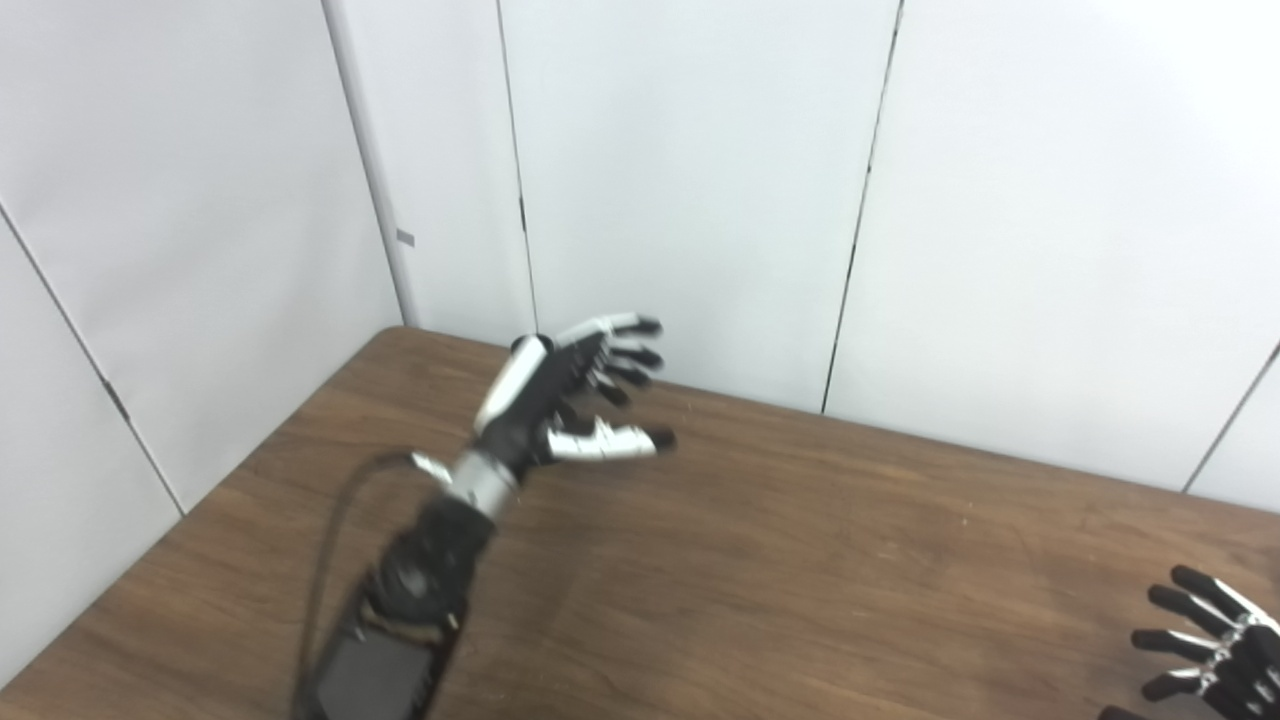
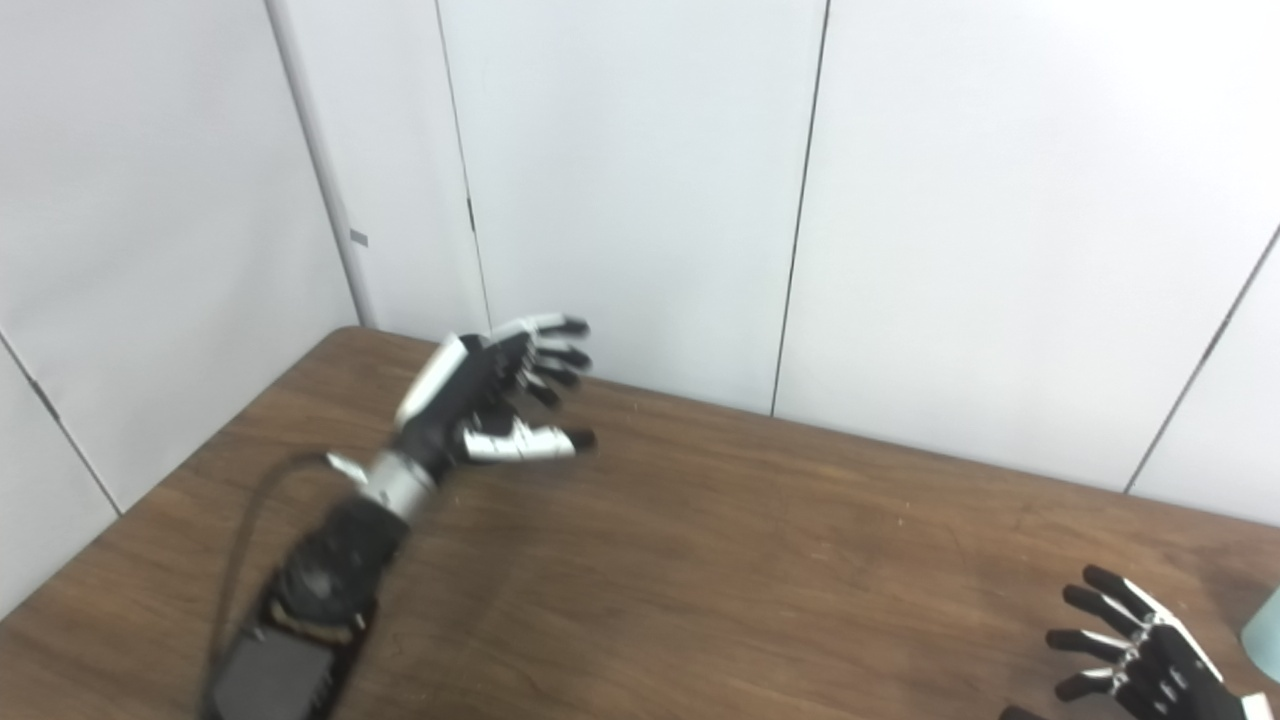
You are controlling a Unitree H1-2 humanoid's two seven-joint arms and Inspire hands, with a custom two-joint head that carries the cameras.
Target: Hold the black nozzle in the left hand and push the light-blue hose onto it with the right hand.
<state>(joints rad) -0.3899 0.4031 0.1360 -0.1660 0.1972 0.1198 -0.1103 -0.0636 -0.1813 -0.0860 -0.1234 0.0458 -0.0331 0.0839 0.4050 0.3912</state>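
The left hand [image 1: 560,395] is raised over the far left part of the brown table [image 1: 800,560], around ten o'clock from the middle of the scene, with its fingers spread and the thumb held apart, gripping nothing; that splay reads as a hand readied for a grasp and not yet committed to one. The right hand [image 2: 1135,650] sits low at about four o'clock, also spread and empty, cut off by the bottom edge so that only its fingers show. Only the round top of the black nozzle can be seen, just behind the back of the left hand. A pale blue-green sliver [image 2: 1265,625] at the right margin of the right eye view, just beside the right hand, may be the light-blue hose, but too little shows to be sure.
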